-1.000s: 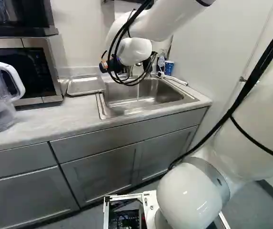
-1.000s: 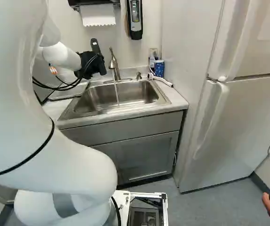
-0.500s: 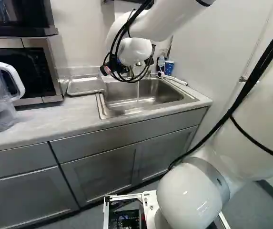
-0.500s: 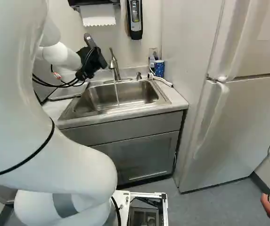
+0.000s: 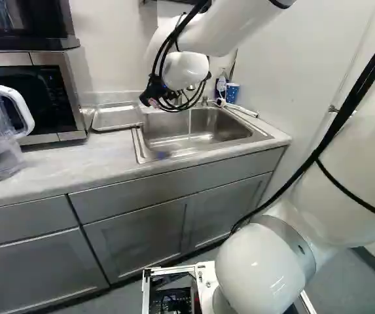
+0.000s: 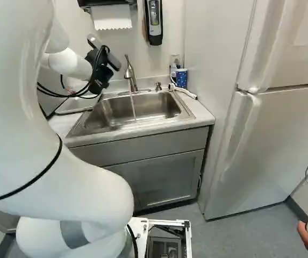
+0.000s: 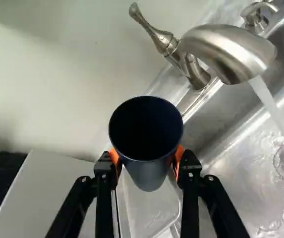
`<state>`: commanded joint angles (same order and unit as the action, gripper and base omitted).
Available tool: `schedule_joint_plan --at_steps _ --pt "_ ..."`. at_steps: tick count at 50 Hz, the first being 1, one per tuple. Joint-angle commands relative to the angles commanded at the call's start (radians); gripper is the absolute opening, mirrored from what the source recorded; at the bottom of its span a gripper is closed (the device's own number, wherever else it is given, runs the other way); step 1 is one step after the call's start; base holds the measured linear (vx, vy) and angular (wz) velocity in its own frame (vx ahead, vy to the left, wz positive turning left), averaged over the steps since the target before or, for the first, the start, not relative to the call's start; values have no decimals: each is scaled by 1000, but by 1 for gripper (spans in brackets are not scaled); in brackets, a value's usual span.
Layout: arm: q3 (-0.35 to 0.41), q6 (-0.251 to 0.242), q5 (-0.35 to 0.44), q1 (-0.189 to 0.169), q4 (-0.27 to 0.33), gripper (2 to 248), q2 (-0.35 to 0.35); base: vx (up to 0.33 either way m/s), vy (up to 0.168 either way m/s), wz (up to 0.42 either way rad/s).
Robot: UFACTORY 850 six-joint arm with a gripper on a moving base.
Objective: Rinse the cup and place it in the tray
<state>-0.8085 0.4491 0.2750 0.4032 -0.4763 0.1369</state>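
Note:
The black gripper (image 6: 101,70) hangs beside the faucet at the sink's left in the right base view; its fingertips are hidden there. In the wrist view the gripper (image 7: 148,166) is shut on the dark blue cup (image 7: 149,173), an orange pad on each side. The cup's mouth faces the wrist camera and its inside looks dark. Water (image 7: 274,111) runs from the faucet (image 7: 226,52) into the sink (image 6: 135,110), apart from the cup. The metal tray (image 5: 117,116) lies left of the sink; part of it shows beyond the cup in the wrist view.
A microwave (image 5: 33,95) and a clear pitcher (image 5: 0,131) stand left of the tray. Behind the sink's right corner are a blue patterned cup (image 6: 181,78) and a white-handled item (image 6: 183,90). A fridge (image 6: 269,123) stands at the right.
My wrist has turned, tilting the gripper over beside the faucet, with the cup in it. The base and the arm's lower part have stayed in place.

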Motion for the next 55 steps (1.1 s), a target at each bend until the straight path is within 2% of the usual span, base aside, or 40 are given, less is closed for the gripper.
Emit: schedule_joint_plan --at_steps 45,55 --pt "0 -473 0 0 0 122 0 0 0 0" --pt "0 -473 0 0 0 122 0 0 0 0"
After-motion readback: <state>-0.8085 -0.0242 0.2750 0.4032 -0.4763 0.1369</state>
